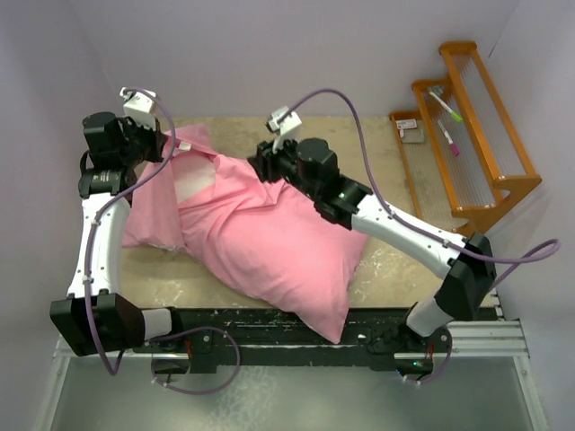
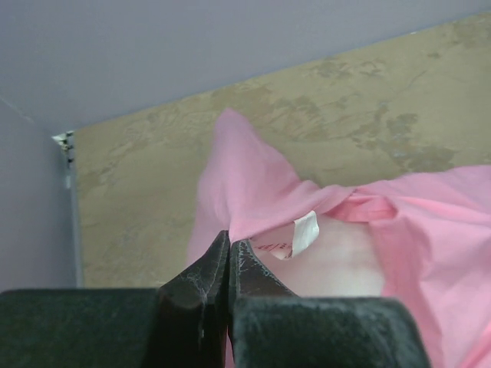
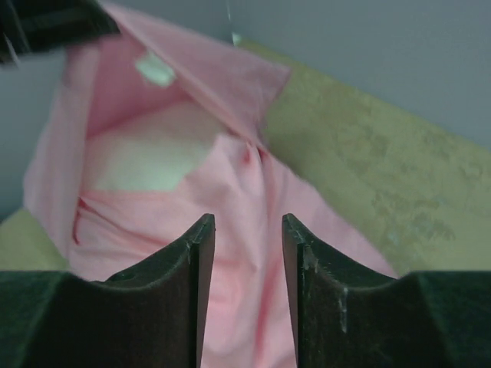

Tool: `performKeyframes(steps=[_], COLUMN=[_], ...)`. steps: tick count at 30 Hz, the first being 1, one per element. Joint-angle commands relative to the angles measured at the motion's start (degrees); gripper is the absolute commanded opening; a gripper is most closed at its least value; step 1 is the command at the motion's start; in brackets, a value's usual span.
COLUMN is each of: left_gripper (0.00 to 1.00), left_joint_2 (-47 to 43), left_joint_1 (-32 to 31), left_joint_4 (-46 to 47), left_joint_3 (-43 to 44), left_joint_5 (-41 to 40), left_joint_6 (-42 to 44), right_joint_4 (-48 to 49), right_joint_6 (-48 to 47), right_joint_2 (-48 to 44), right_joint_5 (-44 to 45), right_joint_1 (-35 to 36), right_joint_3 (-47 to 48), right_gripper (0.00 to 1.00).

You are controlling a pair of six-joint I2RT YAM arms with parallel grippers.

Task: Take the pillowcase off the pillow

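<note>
The pink pillowcase (image 1: 269,238) lies across the table with the pillow inside. Its open end is at the far left, where the white pillow (image 1: 192,185) shows through the mouth. My left gripper (image 1: 169,144) is shut on the pillowcase's upper hem (image 2: 253,192), lifting it off the pillow (image 2: 337,264); a white label (image 2: 305,231) hangs from the hem. My right gripper (image 1: 260,165) is open just above the pillowcase's middle (image 3: 245,291), nothing between its fingers (image 3: 198,253). The pillow (image 3: 146,153) and the open mouth lie ahead of it.
An orange wooden rack (image 1: 485,135) with two pens stands at the far right, a small card holder (image 1: 409,128) beside it. Grey walls close in the table at the back and left. Bare tan tabletop (image 1: 395,269) shows at the right.
</note>
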Motion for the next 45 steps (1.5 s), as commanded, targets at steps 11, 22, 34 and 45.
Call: performKeyframes(steps=[11,22,34,45], left_gripper=[0.00,0.00,0.00,0.00], left_joint_2=[-3.8,-4.7,-6.1,-5.8], left_joint_1=[0.6,0.5,0.5,1.6], left_joint_4=[-1.5,-3.1,-4.7,-1.9], left_joint_3=[1.9,1.8,1.2,-3.3], left_joint_5=[7.9,7.3,10.3,6.5], left_joint_6=[-5.5,-5.7,-5.2,-3.7], right_joint_4=[-11.3,-15.0,-22.9,-31.2], right_joint_6=[-3.0,-3.4,-4.9,-3.1], right_joint_2=[32.1,45.9,56.4,57.2], right_joint_5=[-20.7,-17.2,-20.0,-19.7], right_joint_1=[4.0,0.3,-0.1,0.1], right_joint_3=[41.9,55.5,65.1,55.9], right_gripper=[0.49,0.66,0.81,0.69])
